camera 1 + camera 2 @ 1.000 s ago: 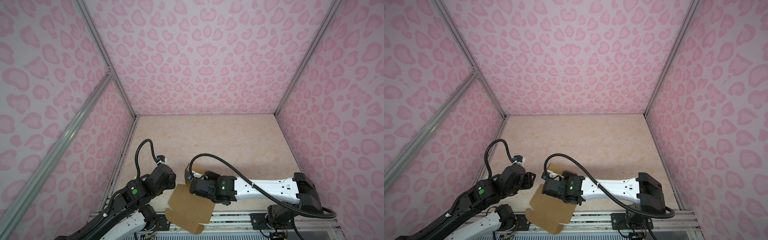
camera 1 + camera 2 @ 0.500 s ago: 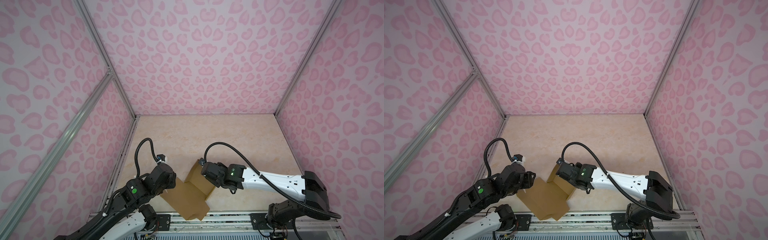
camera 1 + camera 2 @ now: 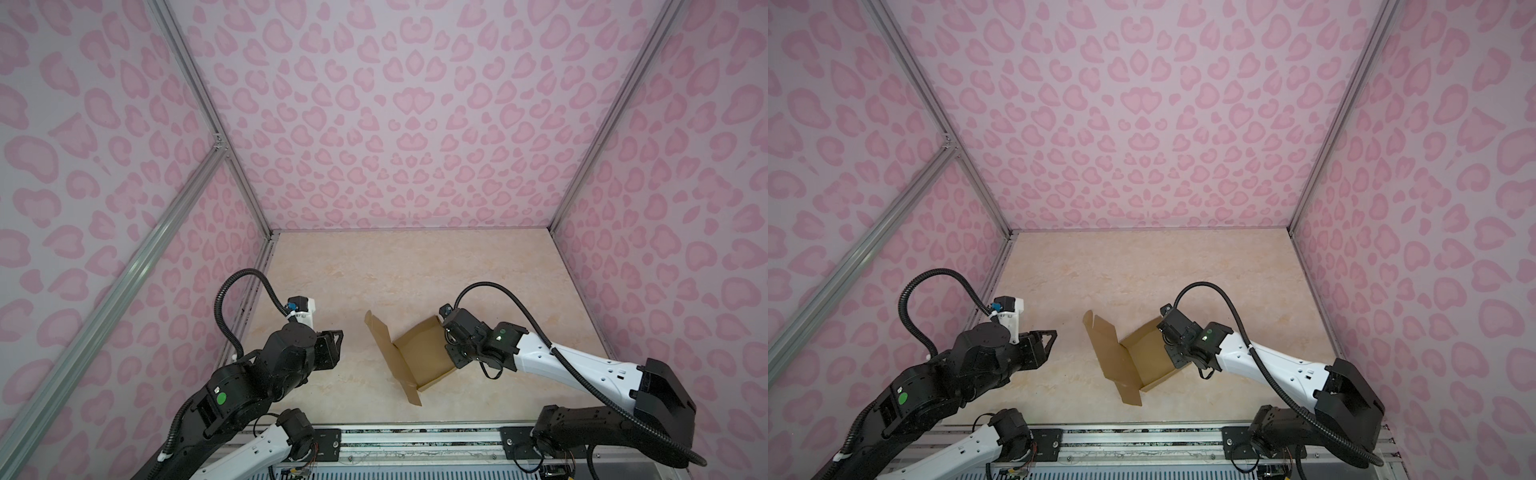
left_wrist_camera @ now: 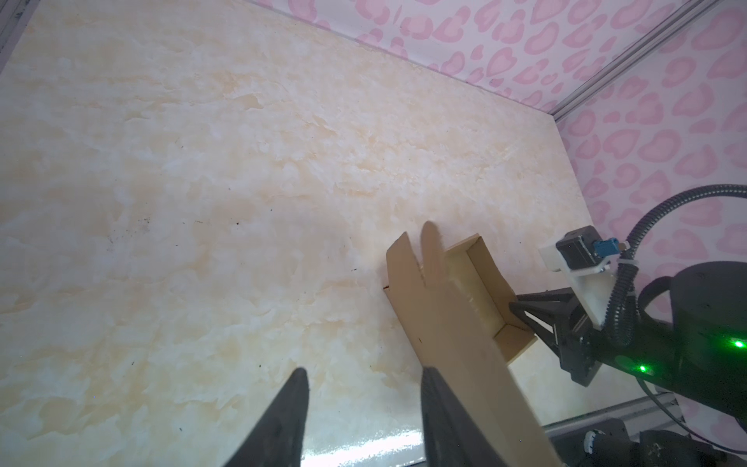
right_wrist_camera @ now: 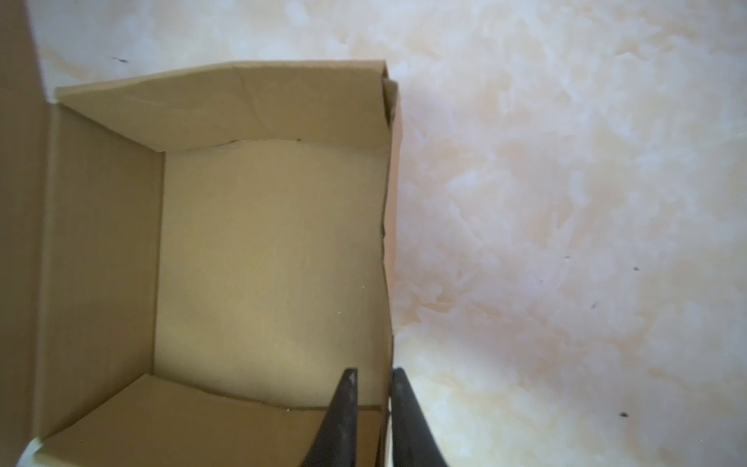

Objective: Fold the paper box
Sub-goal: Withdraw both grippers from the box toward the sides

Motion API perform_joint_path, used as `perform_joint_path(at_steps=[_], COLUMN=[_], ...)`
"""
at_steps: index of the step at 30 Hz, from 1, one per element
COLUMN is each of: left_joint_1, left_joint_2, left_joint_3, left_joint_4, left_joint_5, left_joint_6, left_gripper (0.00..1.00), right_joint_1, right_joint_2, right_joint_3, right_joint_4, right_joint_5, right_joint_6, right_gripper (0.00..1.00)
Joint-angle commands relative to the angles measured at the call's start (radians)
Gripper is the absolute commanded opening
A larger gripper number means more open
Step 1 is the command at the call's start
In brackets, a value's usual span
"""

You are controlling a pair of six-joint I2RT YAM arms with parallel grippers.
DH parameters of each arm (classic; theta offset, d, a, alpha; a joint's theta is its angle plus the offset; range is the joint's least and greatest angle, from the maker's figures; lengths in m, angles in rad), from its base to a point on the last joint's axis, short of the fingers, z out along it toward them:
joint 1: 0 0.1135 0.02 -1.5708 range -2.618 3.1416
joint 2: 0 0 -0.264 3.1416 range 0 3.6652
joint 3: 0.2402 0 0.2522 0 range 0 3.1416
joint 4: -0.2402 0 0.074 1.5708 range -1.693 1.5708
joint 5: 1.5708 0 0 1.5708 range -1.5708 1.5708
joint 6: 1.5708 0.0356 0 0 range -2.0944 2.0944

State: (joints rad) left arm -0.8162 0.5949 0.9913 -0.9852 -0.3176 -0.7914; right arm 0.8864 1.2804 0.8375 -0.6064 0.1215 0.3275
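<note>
Kraft paper box (image 5: pixel 266 258): right gripper (image 5: pixel 374 380) fingers straddle its three-o'clock wall, seemingly pinching it. Left gripper (image 4: pixel 361 376), at nine o'clock, gapes empty, apart.

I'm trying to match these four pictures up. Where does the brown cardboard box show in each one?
Top views: the paper box sits low and centre on the table, lid flap raised, next to the right gripper.
Left wrist: the box lies right of centre, lid flap toward the camera.
Right wrist: its open inside fills the left half.
Shared landmark: the right gripper's fingers straddling the box's wall.
</note>
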Motion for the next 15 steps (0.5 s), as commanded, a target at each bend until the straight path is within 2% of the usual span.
perform_joint_path(at_steps=[1,3,6,11,15], left_joint_1=[0.002,0.000,0.000,0.000,-0.001], left_joint_2=[-0.044,-0.067,-0.089,-0.107,-0.052], left_joint_3=[-0.068,-0.129,-0.224,-0.348,-0.395], left_joint_4=[0.003,0.029,0.087,0.213,0.337], left_joint_5=[0.041,0.063,0.109,0.158,0.188], left_joint_6=[-0.085,-0.129,-0.183,-0.245,-0.259], left_gripper=[0.48,0.48,0.48,0.48,0.48], right_joint_1=[-0.012,-0.016,-0.043,-0.184,-0.258], right_joint_2=[-0.029,-0.050,-0.093,-0.205,-0.210], right_joint_3=[-0.022,-0.035,-0.045,-0.146,-0.198], right_joint_4=[0.037,0.041,0.035,0.124,0.138], right_joint_5=[-0.085,-0.090,-0.093,-0.155,-0.153], right_joint_6=[0.048,0.056,0.071,0.102,0.114], right_gripper=[0.28,0.33,0.35,0.39,0.40])
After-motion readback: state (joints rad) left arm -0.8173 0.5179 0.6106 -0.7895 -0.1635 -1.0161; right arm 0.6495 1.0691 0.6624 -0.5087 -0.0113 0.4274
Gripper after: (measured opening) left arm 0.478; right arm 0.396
